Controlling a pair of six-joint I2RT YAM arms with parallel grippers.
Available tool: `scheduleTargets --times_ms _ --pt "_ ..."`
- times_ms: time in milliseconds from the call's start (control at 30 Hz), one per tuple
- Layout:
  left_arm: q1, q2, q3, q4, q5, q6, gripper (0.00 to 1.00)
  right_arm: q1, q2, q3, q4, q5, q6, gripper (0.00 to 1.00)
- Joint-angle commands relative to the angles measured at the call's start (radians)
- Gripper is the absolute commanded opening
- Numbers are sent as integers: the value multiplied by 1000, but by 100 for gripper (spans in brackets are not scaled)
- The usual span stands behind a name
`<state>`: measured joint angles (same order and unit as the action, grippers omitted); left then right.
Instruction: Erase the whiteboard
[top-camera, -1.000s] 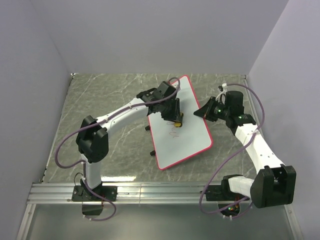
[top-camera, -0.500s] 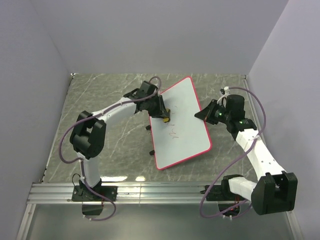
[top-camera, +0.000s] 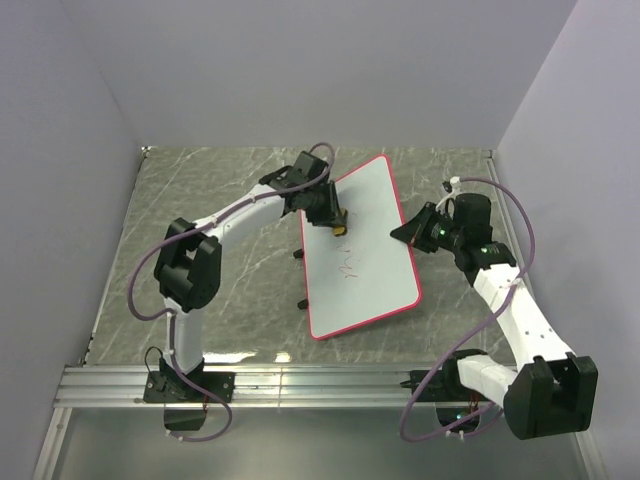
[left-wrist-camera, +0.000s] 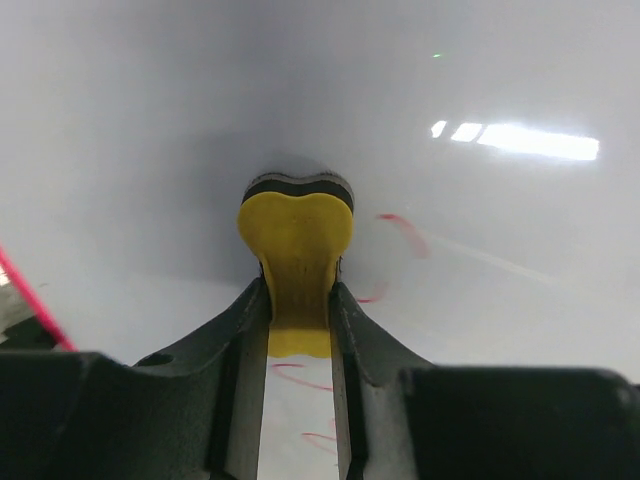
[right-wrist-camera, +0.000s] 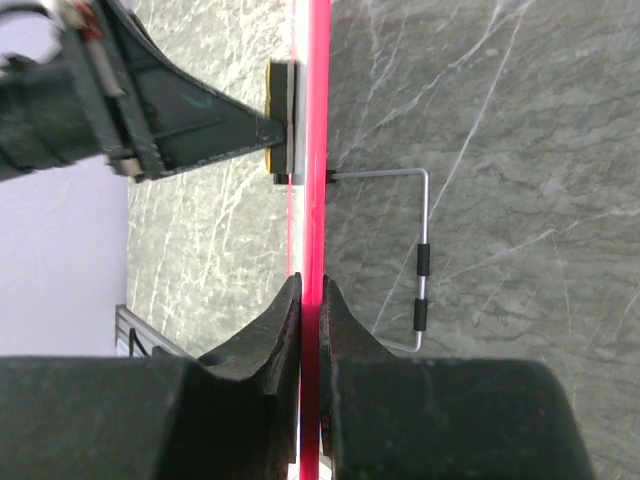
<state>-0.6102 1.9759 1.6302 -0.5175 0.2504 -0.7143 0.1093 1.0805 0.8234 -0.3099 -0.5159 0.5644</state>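
The whiteboard (top-camera: 365, 245) is white with a red-pink rim and lies tilted in the middle of the table, with faint red scribbles (top-camera: 347, 266) near its centre. My left gripper (top-camera: 336, 222) is shut on the yellow bone-shaped eraser (left-wrist-camera: 295, 250), pressed on the board's upper left part; red scribbles (left-wrist-camera: 405, 232) lie beside it. My right gripper (top-camera: 408, 231) is shut on the board's right rim (right-wrist-camera: 318, 150), seen edge-on in the right wrist view.
A bent wire foot (right-wrist-camera: 420, 260) with black sleeves sticks out under the board over the grey marble tabletop (top-camera: 200, 220). Grey walls enclose the table on three sides. A metal rail (top-camera: 300, 385) runs along the near edge.
My left gripper with the eraser has swept from the board's centre toward its left edge and back a little up and to the right. The right gripper has kept its hold on the rim.
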Motion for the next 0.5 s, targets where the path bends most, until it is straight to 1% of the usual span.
scheduleTargets --times_ms 0,67,167,300,367,467 --pt "-109 43 161 -1 18 6 0 38 -21 -27 -58 -6 -124 0" --pt "-123 57 227 -15 29 -7 0 43 -27 -30 -57 -3 -123 0" --pt "-132 87 276 -50 33 -8 0 46 -31 -32 -58 -3 -123 0" --pt "-135 100 257 -62 6 -14 0 49 -37 -29 -61 1 -127 0" --pt "-123 107 255 -79 -32 -14 0 49 -44 -29 -66 -1 -130 0" --pt "-76 127 249 -114 -51 -24 0 49 -54 -27 -74 -1 -132 0"
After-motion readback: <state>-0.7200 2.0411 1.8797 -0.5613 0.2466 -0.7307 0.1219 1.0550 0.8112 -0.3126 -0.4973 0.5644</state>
